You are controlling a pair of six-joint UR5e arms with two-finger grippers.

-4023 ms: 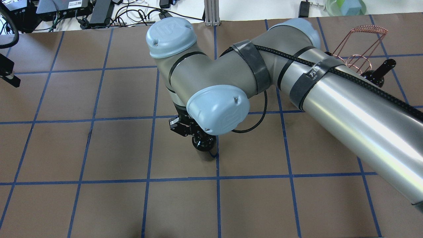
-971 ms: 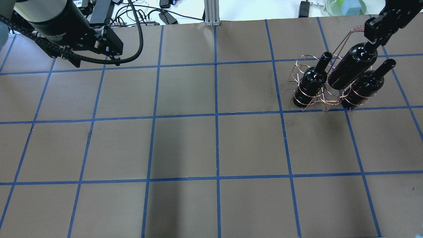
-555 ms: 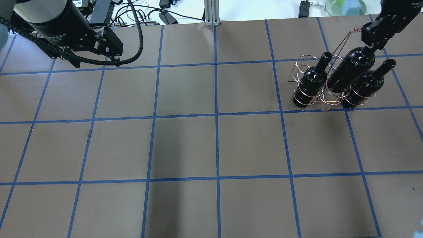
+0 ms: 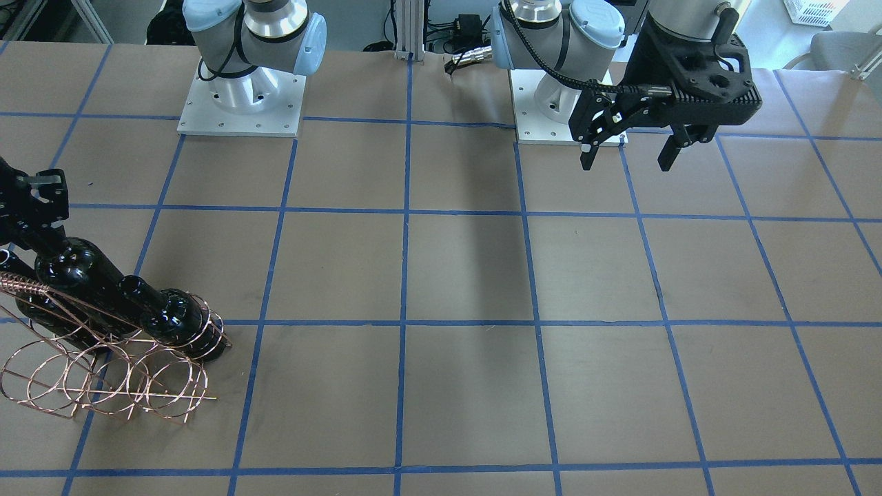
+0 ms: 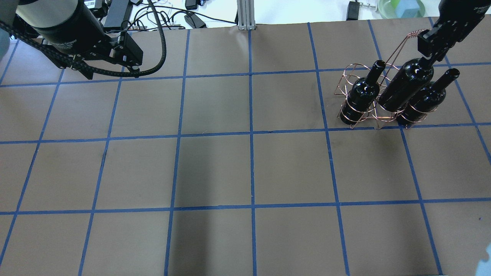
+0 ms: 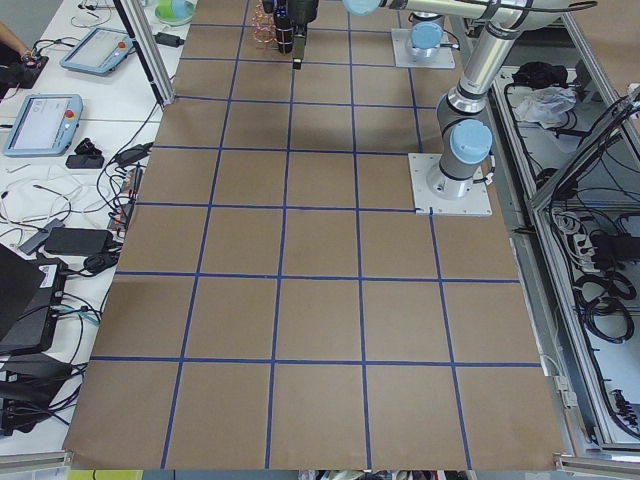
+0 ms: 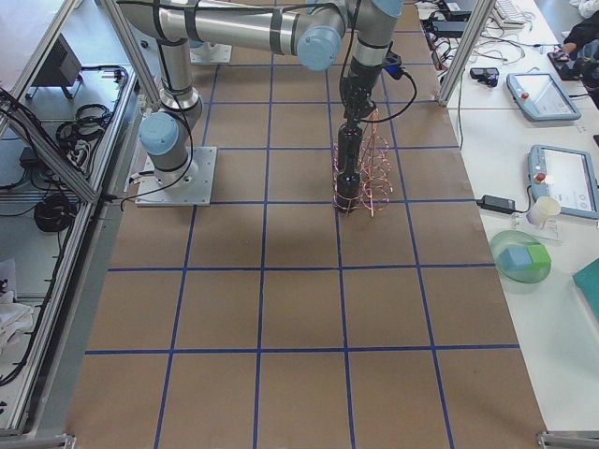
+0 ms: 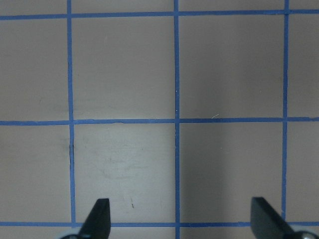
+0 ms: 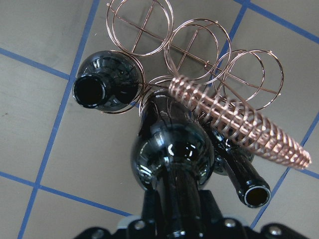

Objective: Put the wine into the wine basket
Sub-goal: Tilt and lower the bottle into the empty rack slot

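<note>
In the copper wire basket [image 9: 234,122], right gripper [image 9: 177,214] clamps the glossy black glass wine bottle [image 9: 169,149] by its neck, apparently seating it; release next. Left gripper [image 4: 627,162] gapes empty.

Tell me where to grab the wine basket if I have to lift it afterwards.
Take the twisted-wire handle atop the wine basket, coming straight down from above with the pincer closing across it. It is the thickest part and stands highest. The wine held by the right pincer sits right beside it, so release that first.
</note>
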